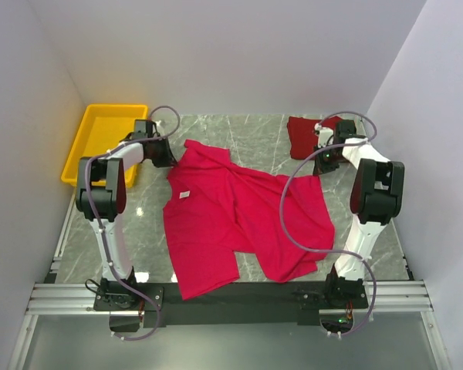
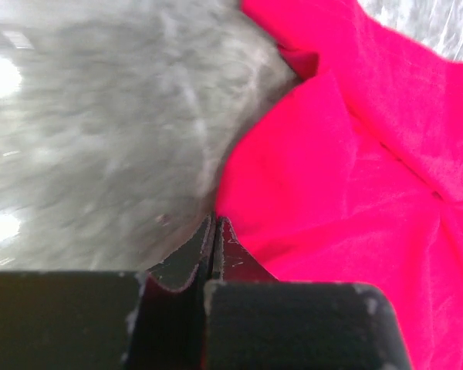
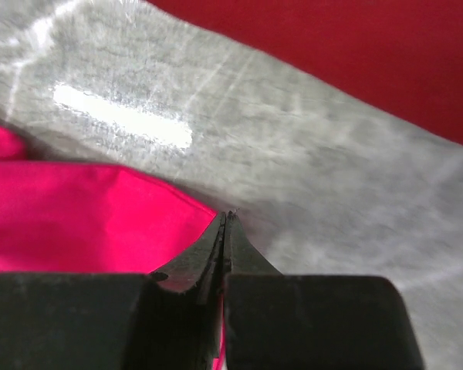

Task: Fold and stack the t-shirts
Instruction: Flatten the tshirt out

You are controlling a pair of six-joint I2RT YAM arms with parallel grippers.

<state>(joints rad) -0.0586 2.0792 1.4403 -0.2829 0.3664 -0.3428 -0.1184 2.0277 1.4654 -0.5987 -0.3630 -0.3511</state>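
Observation:
The crimson-pink t-shirt [image 1: 239, 216] lies spread and rumpled across the middle of the table, its white neck label [image 1: 184, 195] showing. The darker maroon t-shirt [image 1: 302, 137] sits folded at the back right. My left gripper [image 1: 170, 160] is down at the pink shirt's far left corner. In the left wrist view its jaws [image 2: 214, 220] are pressed together on the cloth edge [image 2: 355, 193]. My right gripper [image 1: 318, 163] is at the shirt's far right corner. Its jaws [image 3: 225, 216] are shut, with pink cloth [image 3: 77, 216] running in between them. Maroon cloth [image 3: 355, 54] lies beyond.
A yellow plastic tray [image 1: 116, 108] stands at the back left, just behind my left arm. White walls close in on three sides. The table is grey marble [image 1: 139, 231]. A black rail [image 1: 239, 297] runs along the near edge between the arm bases.

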